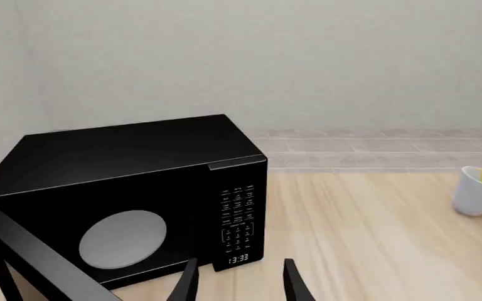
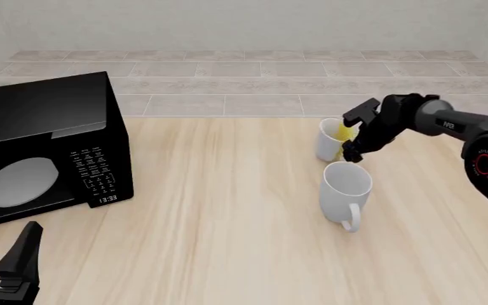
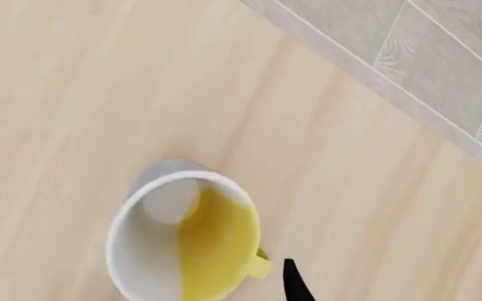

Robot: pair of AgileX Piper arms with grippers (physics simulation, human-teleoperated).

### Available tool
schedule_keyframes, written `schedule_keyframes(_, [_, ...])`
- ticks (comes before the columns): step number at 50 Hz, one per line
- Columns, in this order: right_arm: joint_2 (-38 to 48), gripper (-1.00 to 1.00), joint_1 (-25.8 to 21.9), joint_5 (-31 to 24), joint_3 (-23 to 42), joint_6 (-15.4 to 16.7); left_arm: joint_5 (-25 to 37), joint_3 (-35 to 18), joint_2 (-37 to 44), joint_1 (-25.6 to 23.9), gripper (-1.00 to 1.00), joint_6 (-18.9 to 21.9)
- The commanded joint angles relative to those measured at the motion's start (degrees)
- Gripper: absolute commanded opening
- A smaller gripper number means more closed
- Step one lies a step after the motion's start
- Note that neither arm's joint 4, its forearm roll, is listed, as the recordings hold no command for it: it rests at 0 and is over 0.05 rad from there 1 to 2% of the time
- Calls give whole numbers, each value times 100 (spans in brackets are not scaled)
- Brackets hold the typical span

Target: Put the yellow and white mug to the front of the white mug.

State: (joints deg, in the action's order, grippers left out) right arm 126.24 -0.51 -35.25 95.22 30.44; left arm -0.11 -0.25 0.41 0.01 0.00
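The yellow and white mug (image 2: 330,138) stands on the table behind the white mug (image 2: 345,185), which points its handle toward the front edge. My right gripper (image 2: 350,146) is against the yellow mug's right side, by its yellow handle (image 3: 258,265). In the right wrist view I look down into that mug (image 3: 182,244); one dark finger (image 3: 295,285) shows just outside the handle, set wide, and the other finger is hidden. The mug (image 1: 478,190) also shows in the left wrist view. My left gripper (image 1: 236,279) hangs open and empty near the front left corner (image 2: 20,257).
A black microwave (image 2: 45,146) fills the table's left side, directly ahead of the left gripper, its door (image 1: 32,257) swung partly open. Beyond the table's far edge lies a grey tiled floor (image 2: 227,70) and a pale wall.
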Motion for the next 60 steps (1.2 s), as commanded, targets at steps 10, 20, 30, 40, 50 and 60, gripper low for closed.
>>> schedule_keyframes(10, [-671,100,111,-9,-458,66,0,0,-1,0,100,0])
schedule_keyframes(20, [-979,100,150,-4,-635,90,0,0,0,-1,100,0])
schedule_keyframes(30, [-1308,100,45,72,-827,33,0,0,0,1,100,0])
schedule_keyframes(40, [-2006,100,-264,176,-1182,-241,0,0,-1,1,100,-1])
schedule_keyframes(50, [-2657,100,-340,289,-1587,-405,0,0,-1,0,100,0])
schedule_keyframes(60, [-3413,100,-499,642,-2179,-721,0,0,1,-1,100,0])
